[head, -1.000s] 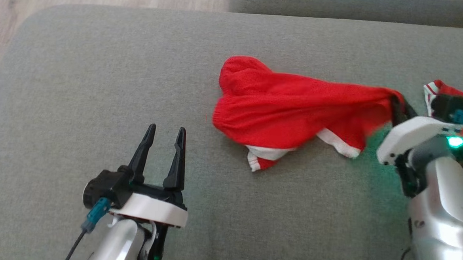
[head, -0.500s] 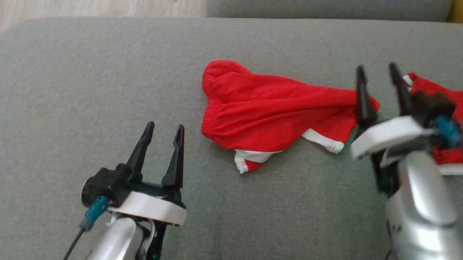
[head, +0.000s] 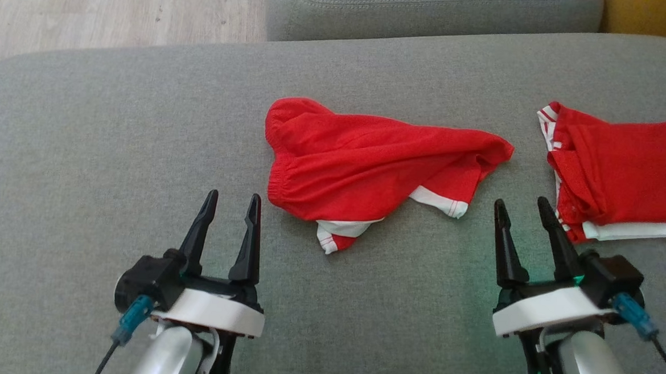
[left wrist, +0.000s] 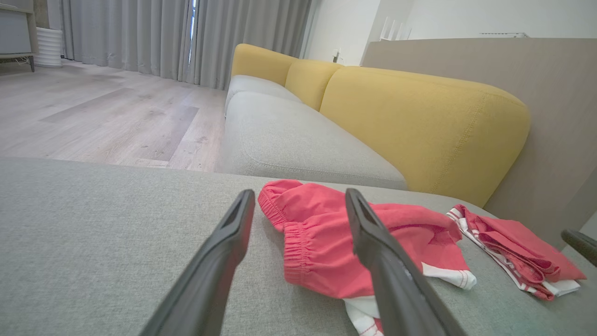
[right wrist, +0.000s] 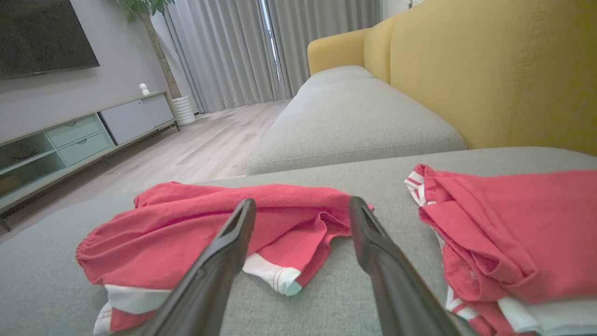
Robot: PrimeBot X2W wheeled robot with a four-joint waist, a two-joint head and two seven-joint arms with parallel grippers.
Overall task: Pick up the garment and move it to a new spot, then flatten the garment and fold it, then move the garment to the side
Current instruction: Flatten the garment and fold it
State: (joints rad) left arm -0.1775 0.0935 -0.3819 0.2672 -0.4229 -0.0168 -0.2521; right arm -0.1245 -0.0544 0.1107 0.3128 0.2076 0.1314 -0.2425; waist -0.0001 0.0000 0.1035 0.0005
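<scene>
Garment [head: 368, 166], red shorts with white trim, lay crumpled mid grey cushion [head: 83, 168], touching neither end effector. My left end effector [head: 233, 196] sat wide, empty, just beside its waistband side; my right end effector [head: 521, 201] wide, empty, near its right tip. Second red garment [head: 625, 162] lay folded near my right end effector. Risk, my guess: a right-side pinch could snag that pile instead, or grab several bunched layers so flattening would fail; soft cushion could let fingertips dig in.
</scene>
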